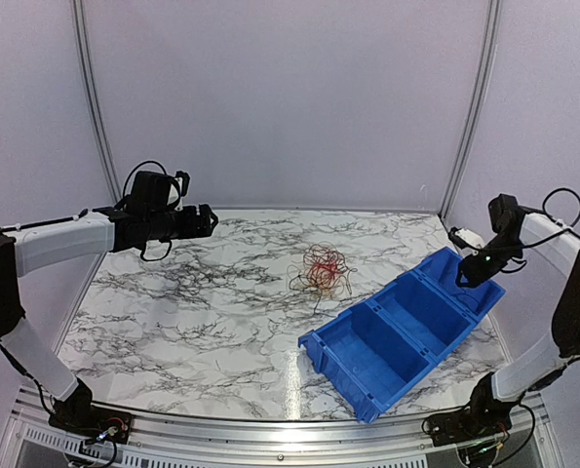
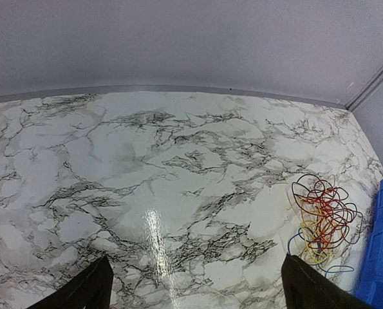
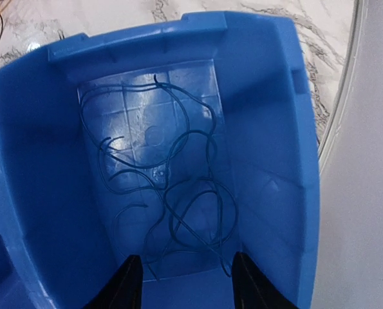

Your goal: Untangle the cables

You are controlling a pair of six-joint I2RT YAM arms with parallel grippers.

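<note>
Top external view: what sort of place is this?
Probably a robot test cell in a lab: a plain walled enclosure with metal posts, a marble-patterned table, and a blue bin near tangled thin cables.

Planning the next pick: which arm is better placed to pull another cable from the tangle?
Probably left. The left gripper is open and faces the tangle of cables, with nothing between. The right gripper hangs open over the blue bin's end compartment, where a dark blue cable lies.
</note>
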